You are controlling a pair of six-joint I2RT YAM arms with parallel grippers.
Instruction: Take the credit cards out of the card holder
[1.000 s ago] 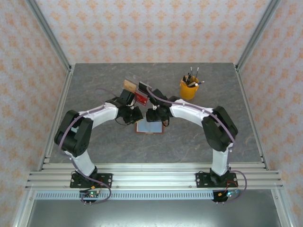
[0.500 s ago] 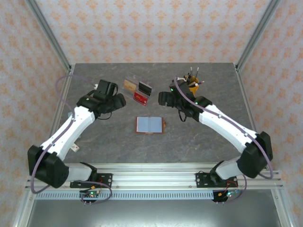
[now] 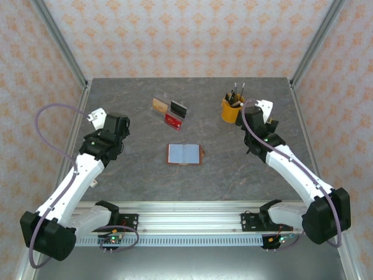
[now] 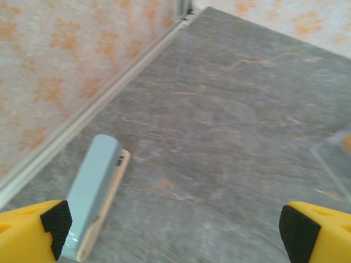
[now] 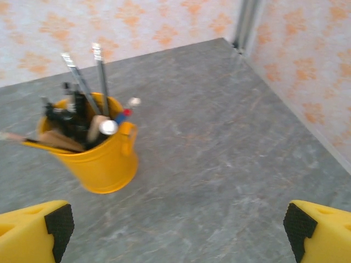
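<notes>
The card holder lies open, flat on the counter. Left jaws, released and empty, hang far left of it; right jaws, likewise released, far right of it.

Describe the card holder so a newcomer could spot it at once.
Look to the middle of the grey table. The card holder lies open and flat there, on the near side of the clear stand. Unlike the stand or the yellow cup, it shows pale blue-grey pockets with a reddish-brown edge.
</notes>
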